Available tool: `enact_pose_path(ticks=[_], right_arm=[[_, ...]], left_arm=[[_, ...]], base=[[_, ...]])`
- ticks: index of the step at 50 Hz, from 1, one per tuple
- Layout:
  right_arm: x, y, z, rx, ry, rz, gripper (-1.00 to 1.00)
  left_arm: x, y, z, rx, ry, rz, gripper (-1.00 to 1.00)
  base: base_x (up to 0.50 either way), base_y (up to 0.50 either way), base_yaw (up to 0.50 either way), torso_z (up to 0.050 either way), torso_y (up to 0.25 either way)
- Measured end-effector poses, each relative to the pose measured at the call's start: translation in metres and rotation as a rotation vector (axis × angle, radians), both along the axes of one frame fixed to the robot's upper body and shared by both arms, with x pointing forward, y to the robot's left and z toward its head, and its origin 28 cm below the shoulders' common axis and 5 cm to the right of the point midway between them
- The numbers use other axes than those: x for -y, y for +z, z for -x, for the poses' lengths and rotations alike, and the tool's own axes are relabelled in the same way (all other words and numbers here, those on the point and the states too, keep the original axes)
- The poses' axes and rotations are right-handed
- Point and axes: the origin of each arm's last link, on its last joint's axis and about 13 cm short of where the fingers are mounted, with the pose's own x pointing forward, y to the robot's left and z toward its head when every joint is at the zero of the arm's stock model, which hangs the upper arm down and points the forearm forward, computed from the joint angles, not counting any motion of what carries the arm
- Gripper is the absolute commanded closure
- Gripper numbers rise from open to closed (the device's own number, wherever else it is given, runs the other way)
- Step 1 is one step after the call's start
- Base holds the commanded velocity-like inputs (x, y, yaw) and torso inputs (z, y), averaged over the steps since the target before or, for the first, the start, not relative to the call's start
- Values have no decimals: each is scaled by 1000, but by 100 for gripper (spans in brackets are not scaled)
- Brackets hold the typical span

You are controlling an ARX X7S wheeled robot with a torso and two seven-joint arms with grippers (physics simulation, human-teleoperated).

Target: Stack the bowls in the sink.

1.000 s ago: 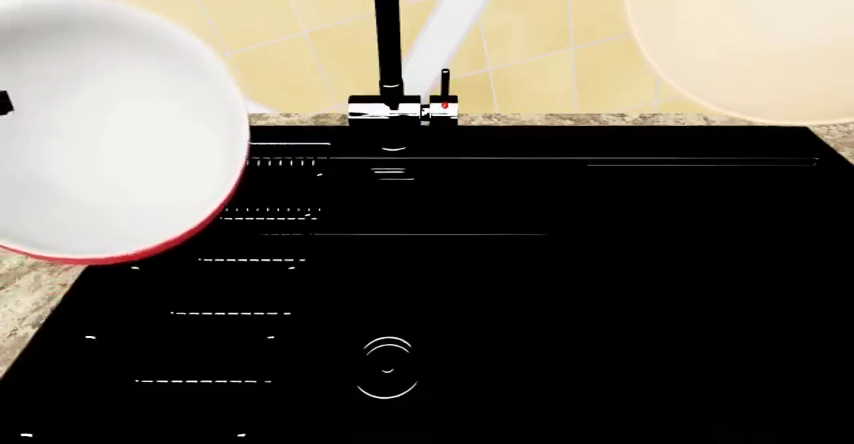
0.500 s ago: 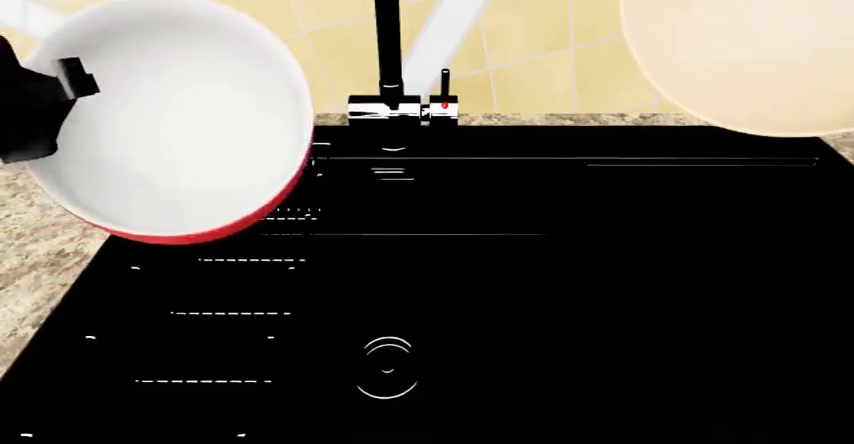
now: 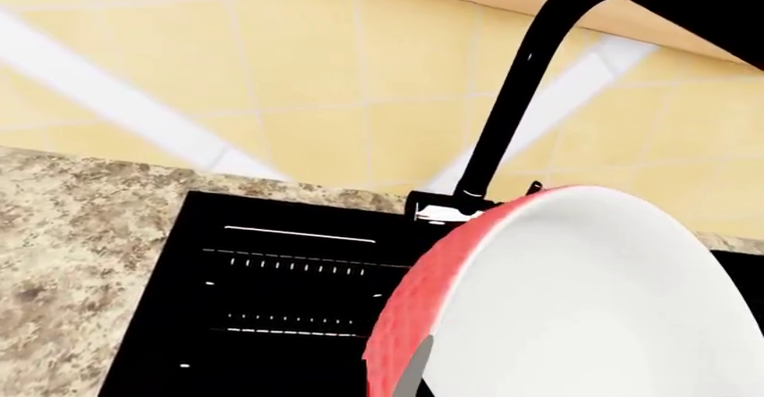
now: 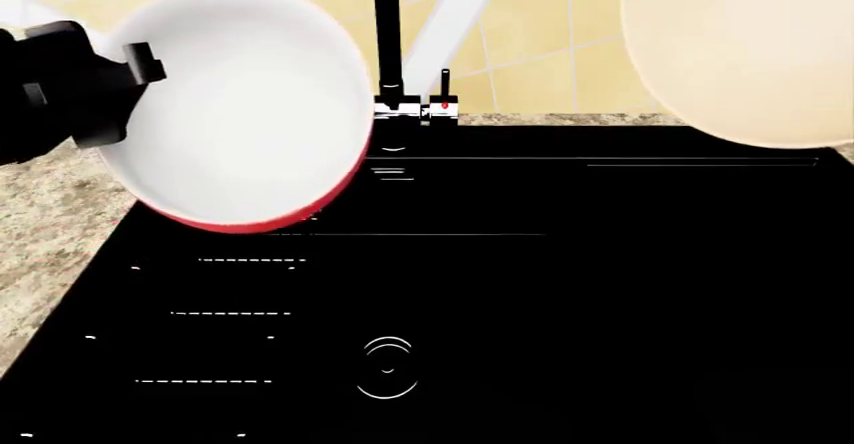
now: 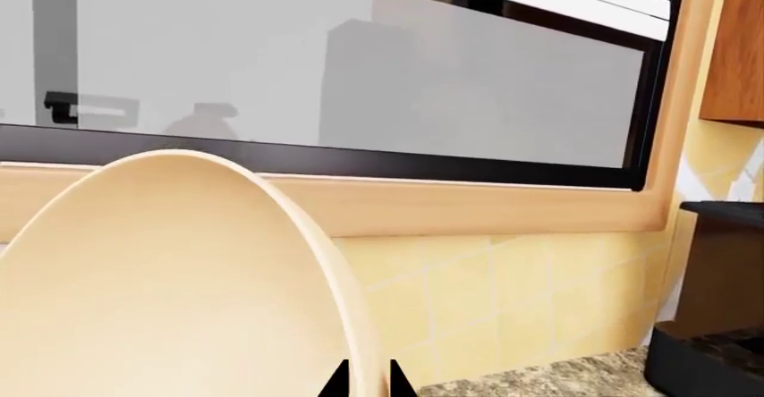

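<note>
Now red bowl [image 4: 247,104] apparently nearer faucet [image 4: 388,39].

Red-and-white bowl [image 3: 573,299] tilted above the black sink [image 3: 275,299], near the faucet [image 3: 525,84].

Little of the robot shows. In the head view the left gripper [image 4: 127,64] and the wrist behind it form a matte black, blocky mass at the scene's left edge — flat faces, squared corners, with a short rectangular finger [image 4: 144,64] jutting right, its faces lit dull grey. The left wrist view catches only a thin grey fingertip sliver [image 3: 414,375]. Of the right gripper [image 5: 367,381], the right wrist view shows two small black pointed fingertips side by side — nothing more.
</note>
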Motion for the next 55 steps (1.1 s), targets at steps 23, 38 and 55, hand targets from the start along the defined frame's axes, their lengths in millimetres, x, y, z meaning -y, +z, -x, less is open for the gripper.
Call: enact_pose_path(ticks=[23, 38, 55], right_arm=[[3, 1, 4, 6, -17, 0, 100], [6, -1, 7, 8, -31, -4, 100], [8, -6, 7, 0, -38, -10, 100]], left_arm=[[11, -10, -9, -29, -43, -25, 100], [19, -16, -18, -42, -77, -24, 100], [32, -17, -26, -39, -138, -8, 100]], base=[[0, 0, 0, 0, 1], [0, 0, 0, 0, 1], [0, 0, 0, 1, 1]])
